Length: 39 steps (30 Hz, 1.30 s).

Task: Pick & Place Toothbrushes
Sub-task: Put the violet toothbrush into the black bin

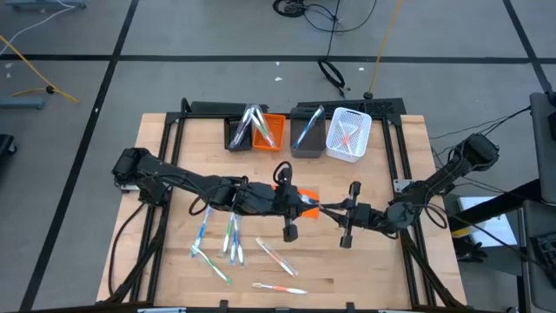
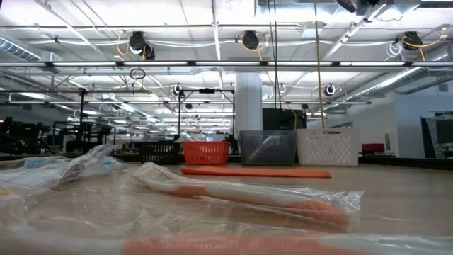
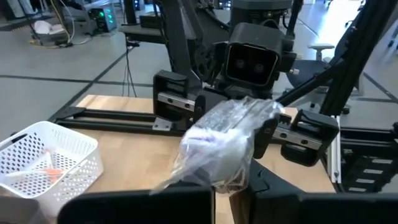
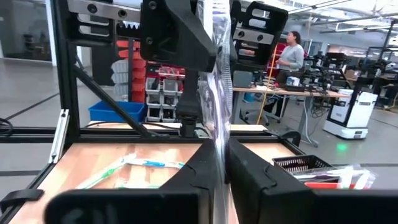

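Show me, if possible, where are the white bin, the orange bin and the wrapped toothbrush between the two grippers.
white bin (image 1: 362, 122), high view, on its rim.
orange bin (image 1: 274, 121), high view, on its far rim.
wrapped toothbrush (image 3: 227, 140), left wrist view, on its crumpled clear wrapper.

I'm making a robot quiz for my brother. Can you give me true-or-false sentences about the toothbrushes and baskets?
1. The white mesh plastic basket holds an orange-red toothbrush. True.
2. The left gripper and right gripper both grip one clear-wrapped toothbrush. True.
3. The wooden table has no loose toothbrushes. False: several loose toothbrushes lie near its front edge.
4. The flat orange sheet lies inside the grey bin. False: it lies on the table under the grippers.
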Each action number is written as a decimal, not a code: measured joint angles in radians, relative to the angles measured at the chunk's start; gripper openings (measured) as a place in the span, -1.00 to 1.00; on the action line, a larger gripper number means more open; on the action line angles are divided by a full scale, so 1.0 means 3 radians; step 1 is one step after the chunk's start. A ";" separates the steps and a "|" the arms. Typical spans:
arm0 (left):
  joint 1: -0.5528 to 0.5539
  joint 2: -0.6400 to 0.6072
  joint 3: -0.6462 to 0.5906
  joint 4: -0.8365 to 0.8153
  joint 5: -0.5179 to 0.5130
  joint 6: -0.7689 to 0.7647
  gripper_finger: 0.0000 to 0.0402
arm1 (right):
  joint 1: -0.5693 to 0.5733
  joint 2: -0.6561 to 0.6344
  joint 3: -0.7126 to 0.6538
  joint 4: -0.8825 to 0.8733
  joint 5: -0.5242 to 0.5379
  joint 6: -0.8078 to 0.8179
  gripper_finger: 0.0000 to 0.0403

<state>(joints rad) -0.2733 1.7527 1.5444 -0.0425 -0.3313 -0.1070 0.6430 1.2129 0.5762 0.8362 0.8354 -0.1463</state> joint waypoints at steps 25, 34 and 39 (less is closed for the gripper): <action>0.0140 -0.0510 0.0000 -0.2057 -0.1126 -0.0594 -0.99 | 0.0001 -0.0003 0.0000 -0.0256 0.0004 0.0187 -0.48; 0.0752 -0.0590 0.0000 -0.2895 -0.1167 -0.0927 -0.99 | -0.0003 -0.0003 0.0000 -0.0345 0.0002 0.0313 -0.49; 0.1165 -0.0562 0.0000 -0.3137 -0.0977 -0.0926 -0.99 | -0.0004 -0.0003 0.0000 -0.0410 0.0002 0.0415 -0.49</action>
<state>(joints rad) 0.0763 1.5841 1.5444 -0.9835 -0.6245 -0.3847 0.6418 1.2121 0.5762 0.7133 0.8360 -0.0217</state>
